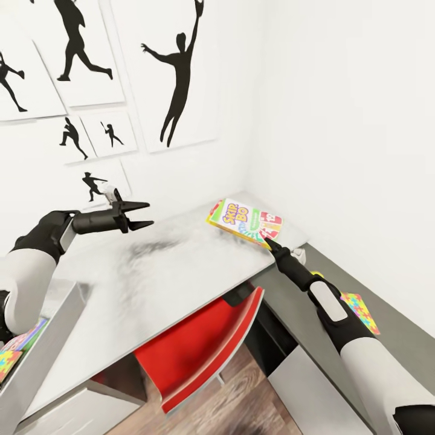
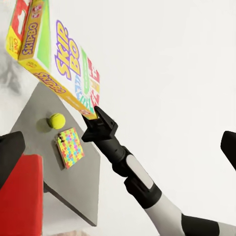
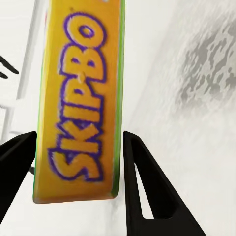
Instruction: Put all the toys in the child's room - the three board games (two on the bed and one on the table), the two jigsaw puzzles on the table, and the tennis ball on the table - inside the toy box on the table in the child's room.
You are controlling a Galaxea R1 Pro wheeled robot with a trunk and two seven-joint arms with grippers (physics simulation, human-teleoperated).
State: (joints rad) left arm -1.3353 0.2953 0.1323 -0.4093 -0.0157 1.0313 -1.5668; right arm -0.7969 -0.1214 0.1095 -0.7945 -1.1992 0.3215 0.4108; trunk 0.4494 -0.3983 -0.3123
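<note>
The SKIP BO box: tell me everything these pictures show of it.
The SKIP BO box is a thin, flat, rectangular board game, apparently printed cardboard: white face with purple-outlined yellow lettering, orange edges, green trim. It is tilted, lifted off the pale table near the far wall corner. The right gripper has its jaws on either side of one narrow edge, apparently clamping it. Nothing else touches it.
</note>
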